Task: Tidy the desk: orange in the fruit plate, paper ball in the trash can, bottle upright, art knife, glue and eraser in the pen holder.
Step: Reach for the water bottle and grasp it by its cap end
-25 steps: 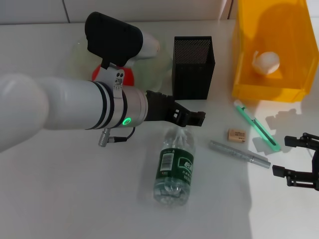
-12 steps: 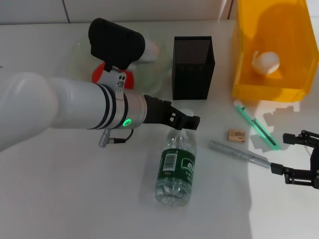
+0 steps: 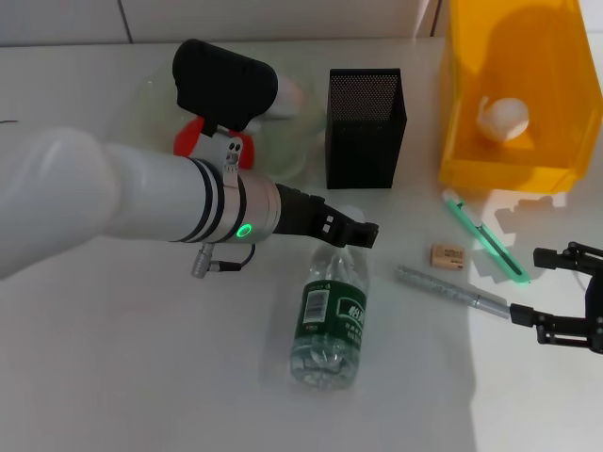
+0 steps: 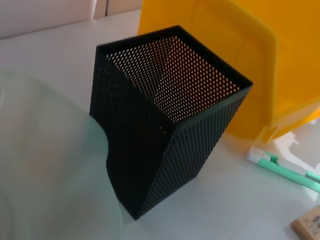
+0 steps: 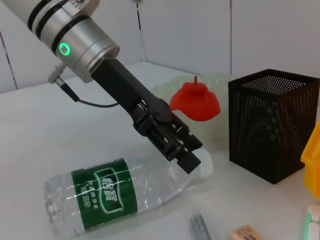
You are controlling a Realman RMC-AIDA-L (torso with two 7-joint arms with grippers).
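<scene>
Two grippers are showing. We are seeing the left gripper sinking slightly lower than a second ago, now hanging at the cap end of the clear plastic bottle with the green label; we cannot tell its finger spread. That bottle is lying flat mid-table, long axis running twelve to six, cap toward twelve. Bare table is lying open at nine. The right gripper, fingers spread wide, is idling at three by the silver glue stick.
</scene>
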